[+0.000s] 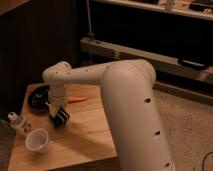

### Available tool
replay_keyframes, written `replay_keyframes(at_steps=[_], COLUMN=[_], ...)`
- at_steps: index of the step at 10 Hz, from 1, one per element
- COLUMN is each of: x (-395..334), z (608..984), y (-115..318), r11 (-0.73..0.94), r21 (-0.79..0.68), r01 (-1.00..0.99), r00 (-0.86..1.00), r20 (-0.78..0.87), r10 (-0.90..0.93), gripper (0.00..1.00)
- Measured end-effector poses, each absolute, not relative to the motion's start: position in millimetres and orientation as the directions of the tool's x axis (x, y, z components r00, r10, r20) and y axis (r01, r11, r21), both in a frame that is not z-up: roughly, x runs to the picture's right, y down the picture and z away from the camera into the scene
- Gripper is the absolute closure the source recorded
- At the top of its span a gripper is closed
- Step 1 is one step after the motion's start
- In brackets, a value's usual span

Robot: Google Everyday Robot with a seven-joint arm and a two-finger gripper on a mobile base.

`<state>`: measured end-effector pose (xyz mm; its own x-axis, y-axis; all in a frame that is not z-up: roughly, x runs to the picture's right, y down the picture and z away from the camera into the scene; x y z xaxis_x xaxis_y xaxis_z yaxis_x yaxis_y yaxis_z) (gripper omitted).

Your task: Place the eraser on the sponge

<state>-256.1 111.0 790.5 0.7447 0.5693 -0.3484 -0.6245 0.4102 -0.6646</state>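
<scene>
The white arm point(100, 75) reaches in from the right and bends down at the left side of the wooden table point(87, 135). The gripper point(59, 118) is some way above the tabletop, pointing straight at the wood. Its fingers are drawn together, clamped on the eraser point(61, 117), the small black block with pale stripes that shows at the fingertips. I cannot tell whether that eraser touches anything underneath. The sponge is not to be made out from here; whatever lies directly under the gripper is hidden by the fingers and the block.

Just behind the gripper, towards the table's far left corner, rests a black round dish point(38, 98). An orange stick point(76, 99) lies flat on the wood to the right of the dish, partly behind the arm's wrist. In front, near the table's near-left edge, a white cup point(37, 141) stands with its mouth up. Beside it, at the far left edge, there is a small pale bottle point(17, 123).
</scene>
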Motion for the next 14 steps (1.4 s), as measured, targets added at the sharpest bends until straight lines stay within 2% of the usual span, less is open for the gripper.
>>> replay_keyframes(at_steps=[6, 12, 14], x=[-264, -270, -275], z=[792, 806, 807], y=[142, 149, 149], r11=[0.402, 0.380, 0.386], r21=[-0.690, -0.682, -0.675], r01=[-0.602, -0.625, -0.629], r00=[0.769, 0.755, 0.754], r20=[-0.365, -0.404, -0.408], r10=[0.525, 0.516, 0.515], gripper=[1.00, 0.99, 0.83])
